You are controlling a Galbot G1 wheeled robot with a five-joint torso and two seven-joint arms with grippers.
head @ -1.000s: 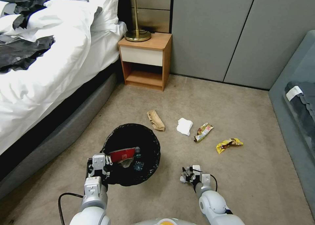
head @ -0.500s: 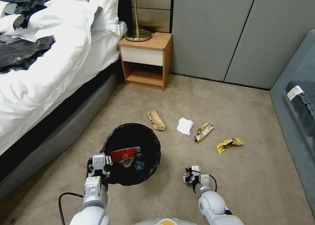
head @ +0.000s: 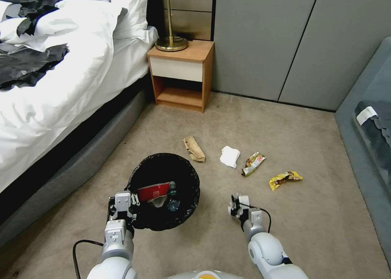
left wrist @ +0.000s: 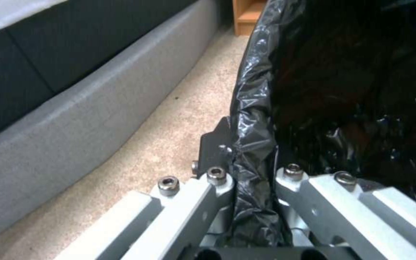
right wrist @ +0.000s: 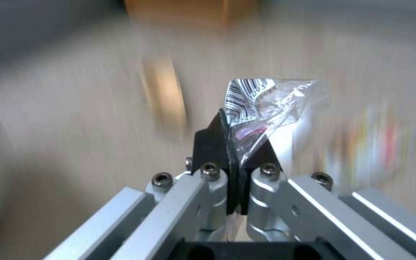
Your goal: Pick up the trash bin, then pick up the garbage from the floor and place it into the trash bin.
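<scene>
The trash bin (head: 188, 177), lined with a black bag, hangs just above the carpet. My left gripper (head: 122, 201) is shut on its near rim, and the liner (left wrist: 265, 90) is pinched between the left gripper (left wrist: 252, 162) fingers. Inside the bin lie a red carton (head: 152, 191) and a small bottle (head: 172, 201). To the right of the bin, my right gripper (head: 235, 203) is shut on a clear crinkled wrapper (right wrist: 265, 97) with a barcode. On the floor beyond lie a brown paper scrap (head: 194, 148), a white tissue (head: 229, 156) and two snack wrappers (head: 252, 163) (head: 284, 179).
A bed (head: 61, 87) with its grey base runs along the left. A wooden nightstand (head: 181, 73) with a lamp stands at the back against grey wall panels. A grey sofa (head: 366, 120) borders the right. Open carpet lies around the litter.
My right gripper has closed on the wrapper and lifted it well off the carpet. The left gripper and bin have stayed put.
</scene>
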